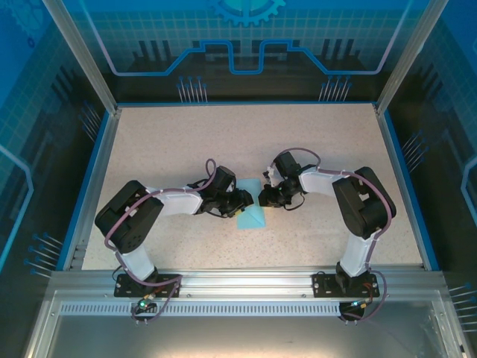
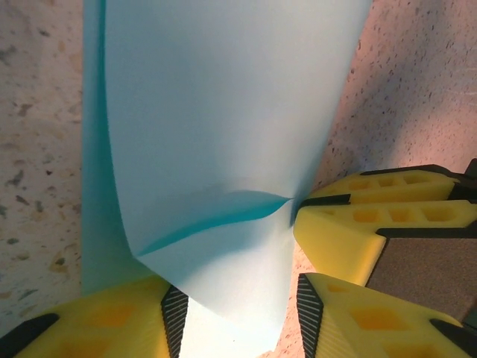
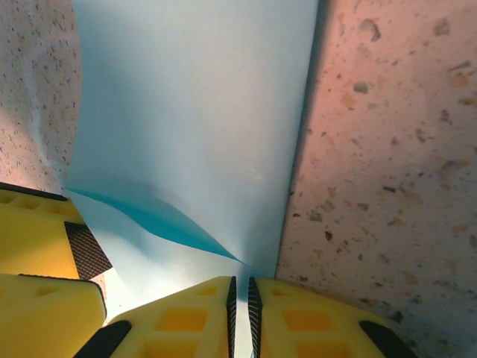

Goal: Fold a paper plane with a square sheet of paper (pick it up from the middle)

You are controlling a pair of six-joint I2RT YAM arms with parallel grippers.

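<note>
at the middle of the speckled table [image 1: 223,142], between the two arms, the square sheet of paper [image 1: 250,218] lies buckled and partly lifted, the right gripper [image 3: 240,309] at its edge with fingers slightly apart while the left gripper [image 2: 237,317] straddles it with fingers spread.

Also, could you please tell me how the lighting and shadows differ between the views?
Top external: even light, sharp throughout; left wrist: the light-blue paper sheet casts a soft shadow rightward on the speckled table; right wrist: a similar shadow band, table tinted pink.
</note>
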